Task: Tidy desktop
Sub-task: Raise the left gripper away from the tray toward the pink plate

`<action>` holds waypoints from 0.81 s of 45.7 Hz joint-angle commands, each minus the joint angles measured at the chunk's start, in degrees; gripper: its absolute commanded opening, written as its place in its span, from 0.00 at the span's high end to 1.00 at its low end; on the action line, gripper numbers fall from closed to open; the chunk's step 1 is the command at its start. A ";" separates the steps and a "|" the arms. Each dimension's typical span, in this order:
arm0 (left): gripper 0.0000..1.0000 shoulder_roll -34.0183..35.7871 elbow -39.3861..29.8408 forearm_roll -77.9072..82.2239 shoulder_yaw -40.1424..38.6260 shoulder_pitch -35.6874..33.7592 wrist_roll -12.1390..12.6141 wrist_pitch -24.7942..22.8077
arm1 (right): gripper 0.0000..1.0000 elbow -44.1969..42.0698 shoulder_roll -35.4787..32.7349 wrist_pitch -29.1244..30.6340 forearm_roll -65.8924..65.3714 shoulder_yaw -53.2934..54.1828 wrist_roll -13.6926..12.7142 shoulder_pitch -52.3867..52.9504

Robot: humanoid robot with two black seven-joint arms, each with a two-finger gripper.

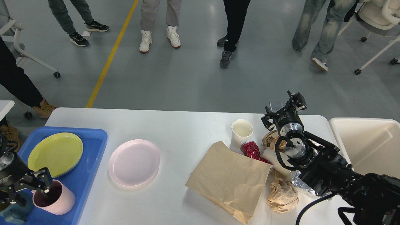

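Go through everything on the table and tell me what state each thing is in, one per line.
pink cup: upright on blue tray, left gripper at its rim
yellow plate: flat on the tray
pink plate: flat on desktop, empty
paper cup: upright
paper bag: lying flat, creased
brown paper ball: crumpled
cream bin: open
right gripper: open, empty
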 commanded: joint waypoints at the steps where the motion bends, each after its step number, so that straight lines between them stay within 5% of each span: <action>1: 0.13 -1.15 0.08 -0.08 3.28 -5.14 -0.55 0.00 | 0.00 0.00 0.00 0.00 0.00 0.00 0.00 0.00; 25: 0.08 -24.17 0.35 -4.56 12.95 -24.84 -0.81 0.00 | 0.00 0.00 0.00 0.00 0.00 0.00 0.00 0.00; 37: 0.05 -28.40 -1.93 -4.39 12.87 -34.77 -0.46 0.00 | 0.00 0.00 0.00 0.00 0.00 0.00 0.00 0.00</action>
